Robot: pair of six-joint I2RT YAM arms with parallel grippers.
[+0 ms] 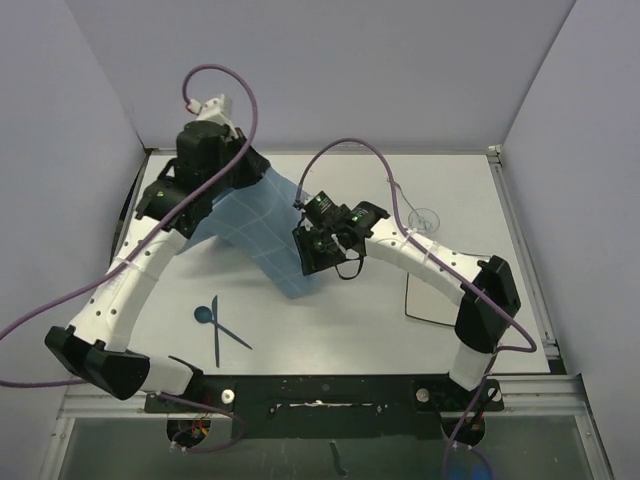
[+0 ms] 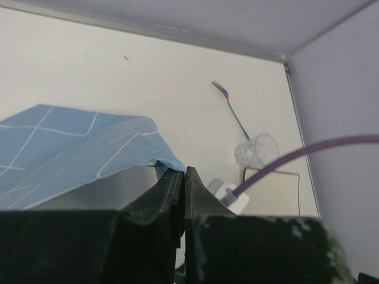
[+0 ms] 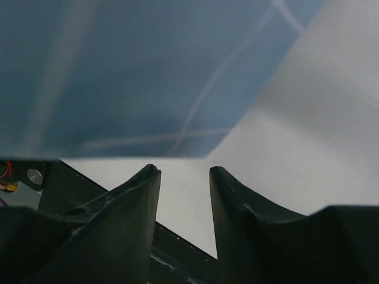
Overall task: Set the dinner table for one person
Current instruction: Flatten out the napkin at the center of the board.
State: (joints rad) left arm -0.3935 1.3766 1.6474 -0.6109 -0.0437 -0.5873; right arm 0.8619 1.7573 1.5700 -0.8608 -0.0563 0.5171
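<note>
Where the dinner table lies: the dinner table (image 1: 340, 325) is the wide white top under both arms, with a black rail (image 1: 320, 382) along its near edge.
Mat: a blue cloth mat (image 1: 268, 222) with a white grid is over the far left-centre of the table. Its far-left end is raised off the surface and the rest slopes down toward the middle.
Left gripper: the left gripper (image 2: 182, 173) is clenched on a corner of the mat. Its fingers are pressed together with the cloth's edge between them, holding that corner above the table.
Right gripper: the right gripper (image 3: 183, 171) is released, its two fingers apart with bare table showing in the gap. The mat's near edge hangs just past the fingertips; whether it touches them cannot be told.
Spoon: a dark blue spoon (image 1: 204, 315) lies on the near left of the table, crossed by a thin straight utensil (image 1: 215, 342) of the same colour.
Cup: a clear cup (image 1: 424, 218) stands on the far right of the table, well apart from the mat.
Flower: a slim flower (image 2: 228, 105) with purple near its tip lies just beyond the cup, toward the back wall.
</note>
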